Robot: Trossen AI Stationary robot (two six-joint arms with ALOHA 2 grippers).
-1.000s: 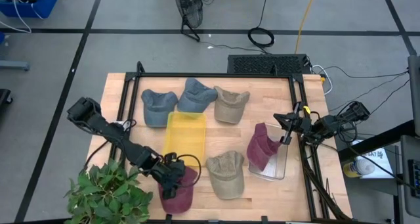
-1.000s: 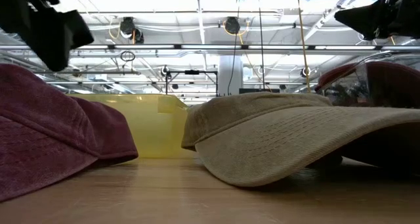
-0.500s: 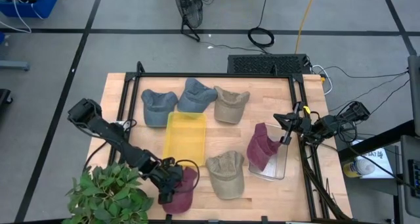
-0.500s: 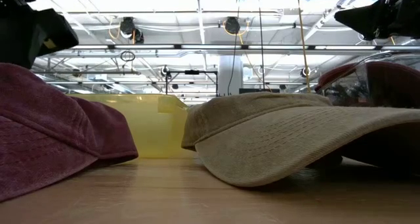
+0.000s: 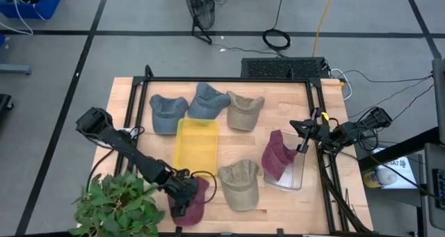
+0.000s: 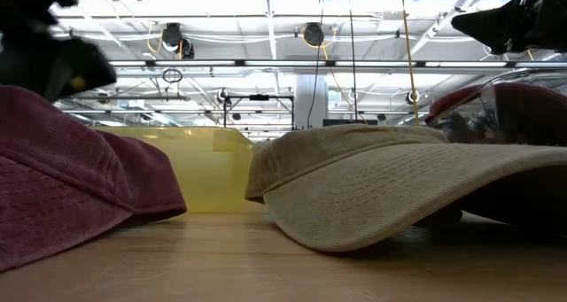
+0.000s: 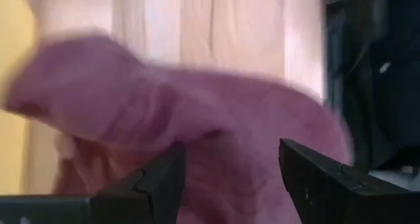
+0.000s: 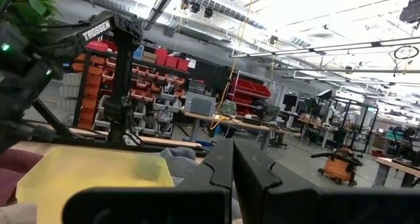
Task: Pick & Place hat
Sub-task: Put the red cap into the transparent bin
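The left gripper (image 5: 179, 197) hangs with jaws spread over the maroon cap (image 5: 192, 201) at the table's near edge, beside the yellow bin (image 5: 195, 144). It looks soft and light, so pinching the crown's bunched cloth seems best. The plant (image 5: 115, 208) crowds the arm; the tan cap (image 5: 240, 184) lies just beside. The right gripper (image 5: 304, 135) waits, fingers together, near the clear bin (image 5: 296, 174)

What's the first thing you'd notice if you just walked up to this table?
Hats everywhere on the wooden table! The left tool, fingers open, reaches over a maroon hat at the near edge, beside a leafy plant. In the middle sits a bright yellow bin, and another maroon hat rests in a clear bin on the right.
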